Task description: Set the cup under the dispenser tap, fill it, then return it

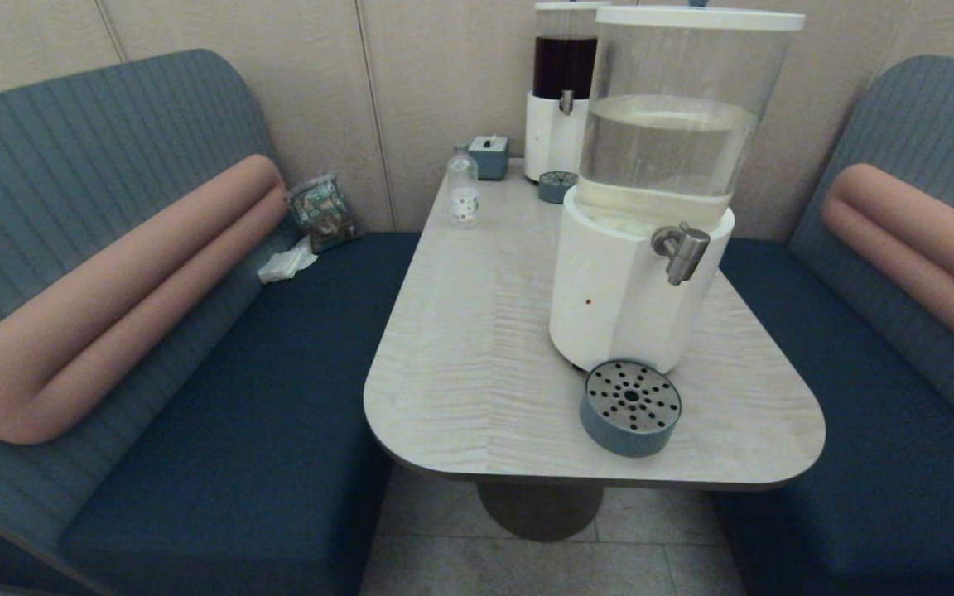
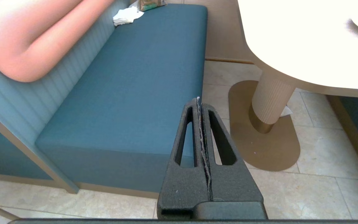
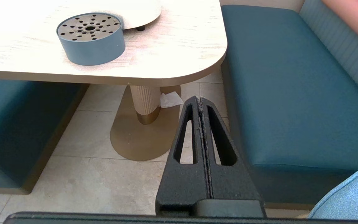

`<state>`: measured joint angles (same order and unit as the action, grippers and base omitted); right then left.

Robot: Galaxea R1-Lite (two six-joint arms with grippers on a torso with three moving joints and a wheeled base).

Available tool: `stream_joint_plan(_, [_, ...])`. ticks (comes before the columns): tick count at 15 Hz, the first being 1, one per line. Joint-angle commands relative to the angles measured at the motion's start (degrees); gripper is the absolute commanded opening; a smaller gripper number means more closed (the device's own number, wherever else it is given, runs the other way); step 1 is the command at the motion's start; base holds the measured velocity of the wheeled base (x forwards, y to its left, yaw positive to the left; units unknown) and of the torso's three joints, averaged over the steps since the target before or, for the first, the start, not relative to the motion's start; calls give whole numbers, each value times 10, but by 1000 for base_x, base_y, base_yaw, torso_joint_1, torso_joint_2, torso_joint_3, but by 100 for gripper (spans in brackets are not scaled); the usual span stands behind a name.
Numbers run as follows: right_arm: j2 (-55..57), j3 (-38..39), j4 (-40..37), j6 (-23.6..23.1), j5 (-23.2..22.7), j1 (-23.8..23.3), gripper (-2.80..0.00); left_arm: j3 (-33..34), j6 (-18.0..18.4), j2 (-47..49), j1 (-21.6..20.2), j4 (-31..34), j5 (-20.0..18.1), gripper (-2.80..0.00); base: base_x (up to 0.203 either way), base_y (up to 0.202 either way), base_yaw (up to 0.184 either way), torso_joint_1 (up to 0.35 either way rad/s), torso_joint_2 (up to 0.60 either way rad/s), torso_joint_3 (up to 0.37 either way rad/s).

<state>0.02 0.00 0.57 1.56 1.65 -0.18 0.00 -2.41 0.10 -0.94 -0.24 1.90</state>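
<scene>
L bench seat point(image 1: 220, 397): crumpled white tissue point(image 1: 286, 263) and a snack packet point(image 1: 324, 211) lay at its far end, near the wall. L gripper point(image 2: 200, 101) hung low beside that bench, over the floor, fingers pressed together, nothing held.

Tabletop point(image 1: 477, 356), L to R: small clear bottle point(image 1: 463, 185) w/ white label stood at far L edge; grey tissue box point(image 1: 489, 156) just behind it. Dark-liquid dispenser point(image 1: 561, 99) at the back by the wall, small round tray point(image 1: 557, 186) in front of it. Large white-based dispenser point(image 1: 643, 273) nearer, tank abt half full of clear liquid. Dispenser tap point(image 1: 681, 250) stuck out on its R front, spout bent down. Round drip tray point(image 1: 631, 406) w/ perforated steel top sat just in front of the base, near the front edge, not directly under the tap; nothing on it.

Cup: not visible in any view, location cannot be told.

R gripper point(image 3: 200, 100) hung low betw table pedestal point(image 3: 144, 104) and R bench point(image 3: 291, 93), fingers closed flat against each other, empty. Scrap of white paper point(image 3: 169, 99) lay on the floor by the pedestal.
</scene>
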Motion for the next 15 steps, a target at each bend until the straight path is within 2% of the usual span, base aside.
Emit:
stream_joint_plan(1, [1, 0, 0, 0, 0, 0, -280, 0, 0, 0, 0, 0, 0, -280, 0, 0, 0, 0, 0, 0])
stream_joint_plan(15, [0, 0, 0, 0, 0, 0, -280, 0, 0, 0, 0, 0, 0, -280, 0, 0, 0, 0, 0, 0])
